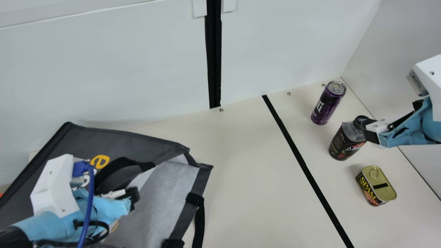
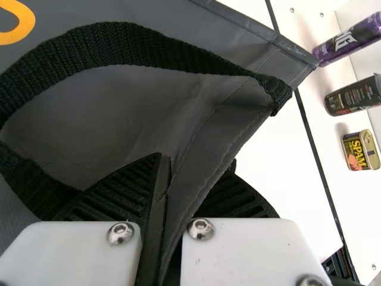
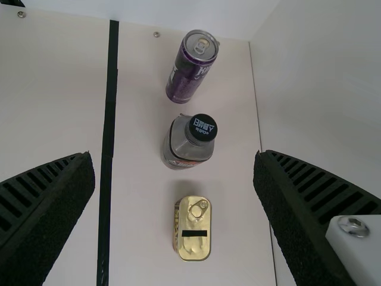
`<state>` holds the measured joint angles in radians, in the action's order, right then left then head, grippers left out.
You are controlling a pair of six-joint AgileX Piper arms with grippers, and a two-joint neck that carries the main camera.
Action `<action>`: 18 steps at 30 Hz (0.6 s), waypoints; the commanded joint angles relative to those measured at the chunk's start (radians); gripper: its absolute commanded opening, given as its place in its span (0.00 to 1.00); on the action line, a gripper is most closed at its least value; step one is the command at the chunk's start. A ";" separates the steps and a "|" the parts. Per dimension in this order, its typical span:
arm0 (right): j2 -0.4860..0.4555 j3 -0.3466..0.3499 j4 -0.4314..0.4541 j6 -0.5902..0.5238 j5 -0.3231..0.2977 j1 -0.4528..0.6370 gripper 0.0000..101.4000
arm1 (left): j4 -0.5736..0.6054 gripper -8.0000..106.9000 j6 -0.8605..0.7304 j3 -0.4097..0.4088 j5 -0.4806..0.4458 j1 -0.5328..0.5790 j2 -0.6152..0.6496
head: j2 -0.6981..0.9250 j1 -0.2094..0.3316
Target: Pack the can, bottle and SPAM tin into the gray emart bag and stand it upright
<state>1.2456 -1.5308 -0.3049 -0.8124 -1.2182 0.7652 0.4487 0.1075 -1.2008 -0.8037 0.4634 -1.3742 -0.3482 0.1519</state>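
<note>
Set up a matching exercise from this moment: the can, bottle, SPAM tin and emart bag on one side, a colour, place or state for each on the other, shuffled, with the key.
Things
1. Can
2. Bottle
3. SPAM tin
4. Emart bag

Descriptions
A. Gold-coloured top with a pull ring
B. Gray, an edge pinched by the left gripper
C. Purple, nearest the back wall
D. Black-capped, between the other two goods

Pairs: 1-C, 2-D, 3-A, 4-B
</note>
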 commanded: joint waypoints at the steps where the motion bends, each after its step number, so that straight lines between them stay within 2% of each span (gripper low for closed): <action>1: 0.000 0.000 0.000 0.000 0.000 0.000 0.94 | 0.002 0.00 -0.003 -0.004 0.001 -0.006 -0.005 | -0.001 0.023; 18: 0.000 0.000 0.000 0.000 0.000 0.000 0.94 | 0.003 0.00 -0.005 -0.017 0.007 -0.017 -0.025 | -0.001 0.023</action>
<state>1.2456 -1.5308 -0.3049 -0.8124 -1.2182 0.7652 0.4514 0.1030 -1.2176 -0.7969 0.4461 -1.3991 -0.3482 0.1519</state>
